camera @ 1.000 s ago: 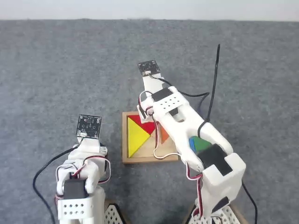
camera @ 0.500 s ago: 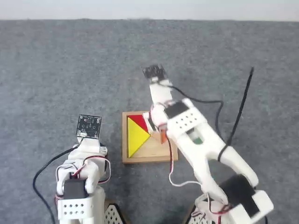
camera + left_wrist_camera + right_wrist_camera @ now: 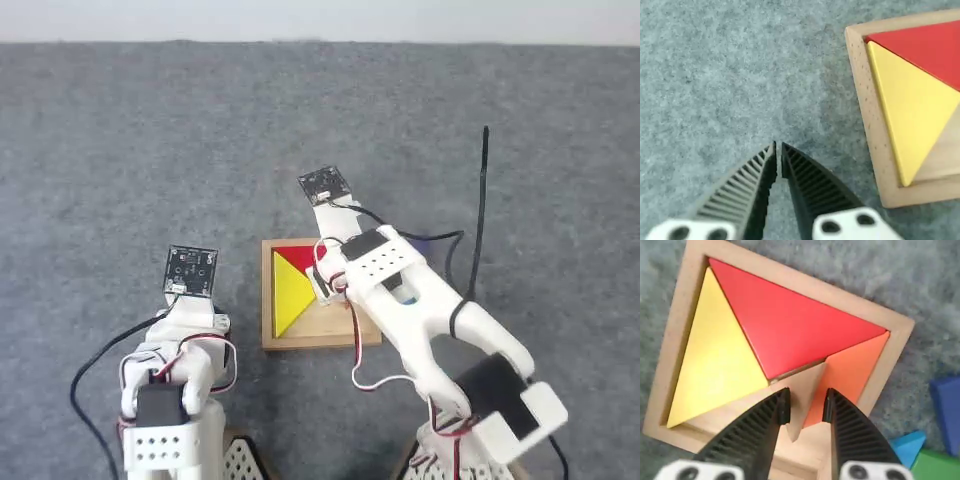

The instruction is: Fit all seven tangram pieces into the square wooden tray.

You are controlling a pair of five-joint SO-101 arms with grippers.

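Overhead, on the grey bench (image 3: 150, 130), the right arm (image 3: 420, 300) covered part of the one wooden tray (image 3: 677, 340). Closer in, the right wrist view gave three seated pieces: red triangle (image 3: 790, 335) and yellow triangle (image 3: 715, 355) beyond the spread right fingers (image 3: 765, 430), and an orange piece (image 3: 852, 370) beside one fingertip. Three loose pieces, dark blue (image 3: 947, 410), green (image 3: 935, 465) and light blue (image 3: 907, 445), lay outside the tray. The left fingers (image 3: 810, 185), pressed nearly together, hung over the bench, with the tray off to one side.
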